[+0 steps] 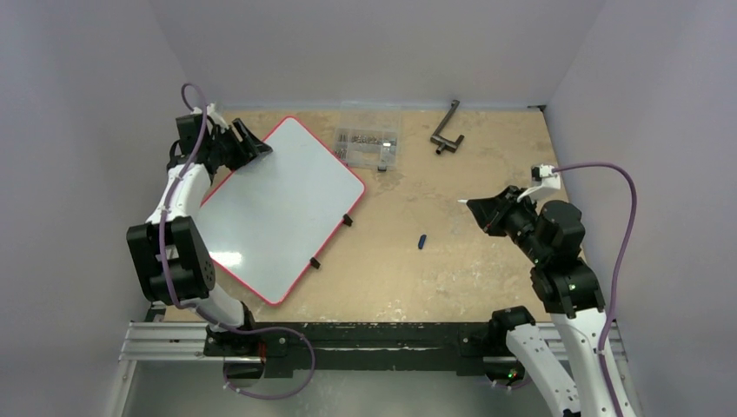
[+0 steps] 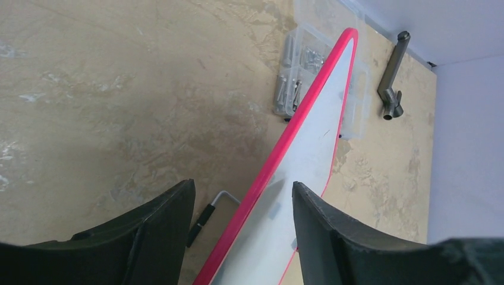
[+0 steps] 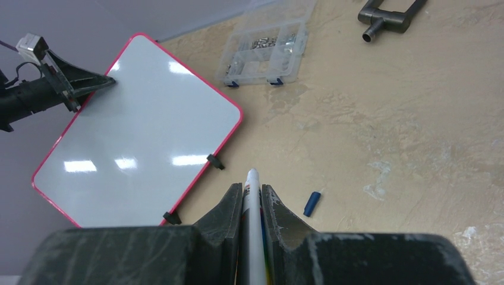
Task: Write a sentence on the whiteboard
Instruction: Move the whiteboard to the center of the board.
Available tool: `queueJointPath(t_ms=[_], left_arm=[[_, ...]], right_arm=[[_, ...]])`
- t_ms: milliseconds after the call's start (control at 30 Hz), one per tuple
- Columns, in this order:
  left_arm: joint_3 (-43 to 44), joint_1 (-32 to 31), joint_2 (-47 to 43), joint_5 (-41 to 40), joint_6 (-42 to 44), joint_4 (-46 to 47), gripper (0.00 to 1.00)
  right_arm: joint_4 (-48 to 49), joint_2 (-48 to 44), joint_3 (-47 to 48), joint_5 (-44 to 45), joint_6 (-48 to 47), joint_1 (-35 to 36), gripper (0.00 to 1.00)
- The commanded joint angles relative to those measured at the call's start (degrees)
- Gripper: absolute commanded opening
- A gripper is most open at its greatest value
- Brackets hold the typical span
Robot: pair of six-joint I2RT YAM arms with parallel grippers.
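The right gripper (image 3: 251,189) is clamped on an uncapped marker (image 3: 252,177), tip forward. The whiteboard (image 3: 142,130), blank, lies ahead and left of it, well apart, one long edge facing it. The left gripper (image 2: 242,186) is nearer, jaws apart astride the board's far-left rim.

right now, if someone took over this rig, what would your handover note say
Left gripper: open, jaws astride the whiteboard rim at its far left corner, not clamped.
Right gripper: shut on the marker, tip bare, well right of the board.
Blue cap lies on the table.
Done: marker uncapped and in hand.
Left: board is blank; write the whole sentence.
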Motion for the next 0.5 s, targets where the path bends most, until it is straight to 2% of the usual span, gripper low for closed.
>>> queueJointPath(t_ms=[0, 100, 467], left_arm=[[-2.49, -4.29, -2.79, -1.33, -2.75, 2.26, 0.57], [-2.86, -6.72, -3.29, -2.95, -3.26, 2.56, 0.47], [-3.64, -11.18, -5.88, -7.24, -6.56, 4.23, 0.29]], right_arm=[[0.67, -0.65, 0.05, -0.48, -0.20, -0.06, 0.00], [0.26, -0.83, 0.20, -0.40, -0.17, -0.10, 0.00], [-0.35, -1.12, 0.23, 0.21, -0.41, -0.13, 0.00]])
